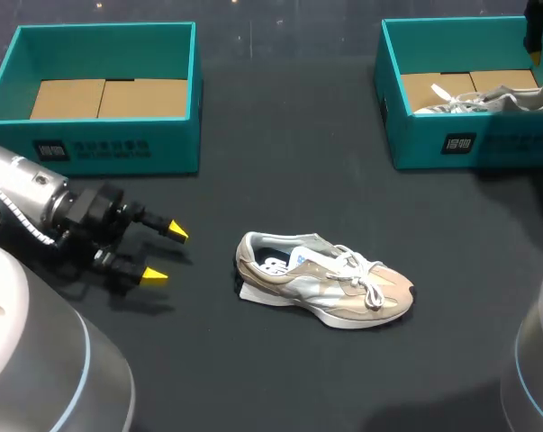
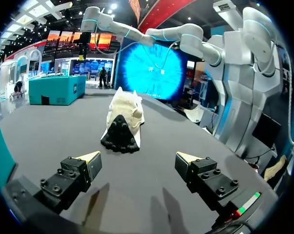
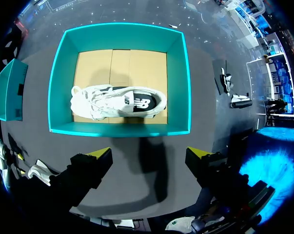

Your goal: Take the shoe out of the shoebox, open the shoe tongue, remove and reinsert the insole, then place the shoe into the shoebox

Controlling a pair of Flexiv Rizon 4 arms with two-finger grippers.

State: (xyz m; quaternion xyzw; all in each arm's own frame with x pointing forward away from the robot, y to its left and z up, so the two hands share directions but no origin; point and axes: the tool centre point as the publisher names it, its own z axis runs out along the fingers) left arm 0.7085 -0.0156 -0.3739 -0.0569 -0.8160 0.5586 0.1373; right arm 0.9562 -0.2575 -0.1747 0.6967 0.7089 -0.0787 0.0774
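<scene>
The left gripper [image 1: 166, 253] stands wide open, its tips pointing at the heel of the tan shoe [image 1: 325, 281], which lies on the table near it, not touching. The right gripper [image 3: 150, 155], also wide, hangs over the right box [image 3: 178, 83], which holds a white shoe [image 3: 118, 101]

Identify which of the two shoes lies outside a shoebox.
The beige shoe, resting on the table; the white shoe sits inside the right teal shoebox.

Beige shoe [image 1: 330, 288] on the dark table [image 1: 298, 180], left gripper [image 1: 163, 254] near its heel, fingers [image 1: 176, 231] apart.
</scene>
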